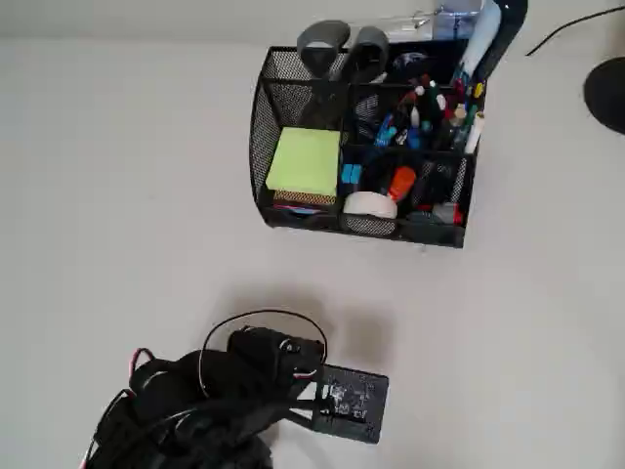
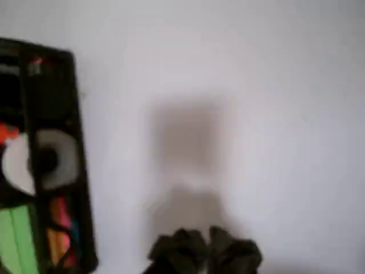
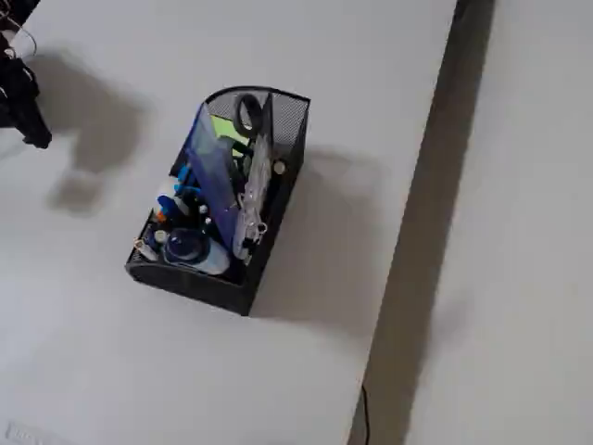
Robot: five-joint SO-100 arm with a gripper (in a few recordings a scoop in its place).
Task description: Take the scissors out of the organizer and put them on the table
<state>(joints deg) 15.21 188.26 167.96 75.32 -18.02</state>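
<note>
The black mesh organizer (image 1: 283, 107) stands on the off-white table (image 1: 117, 195) at the top centre of the overhead view. The scissors (image 1: 335, 49) stand in its back left compartment, grey loop handles up and blades hidden inside; the handles also show in the fixed view (image 3: 246, 112). My gripper (image 2: 205, 250) hangs over bare table well in front of the organizer, its two dark fingertips pressed together with nothing between them. In the fixed view the gripper (image 3: 35, 134) is at the far left edge. The black arm (image 1: 215, 396) sits at the bottom left.
The organizer holds green sticky notes (image 1: 306, 161), a tape roll (image 1: 370, 204) and several pens (image 1: 430, 112). A black round object (image 1: 607, 93) lies at the right edge. The table's edge (image 3: 412, 232) runs down the right of the fixed view.
</note>
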